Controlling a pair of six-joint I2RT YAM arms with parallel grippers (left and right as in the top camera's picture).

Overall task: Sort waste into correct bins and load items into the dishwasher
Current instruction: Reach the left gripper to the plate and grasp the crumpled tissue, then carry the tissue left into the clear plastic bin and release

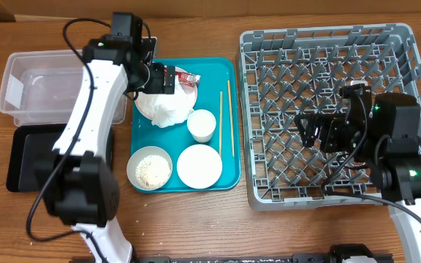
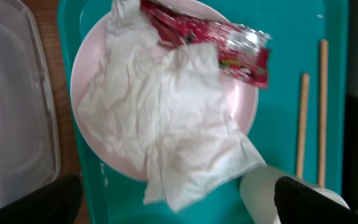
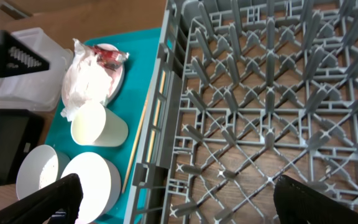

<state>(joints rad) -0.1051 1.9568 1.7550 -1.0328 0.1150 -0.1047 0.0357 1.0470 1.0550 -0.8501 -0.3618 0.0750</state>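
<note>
I see the left pincer [image 1: 170, 79] spread wide, empty, above the napkin [image 2: 166, 118] and wrapper [image 2: 229, 46] on the plate [image 2: 86, 81]. The right pincer [image 1: 303, 131] spread wide, empty, over the dish rack [image 1: 327, 58] on the desk [image 1: 196, 219].

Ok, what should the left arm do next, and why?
Probably lower the left end effector onto the napkin and close: it hangs open over the plate, where napkin and red wrapper lie ungrasped, and the clear tub sits alongside.
</note>
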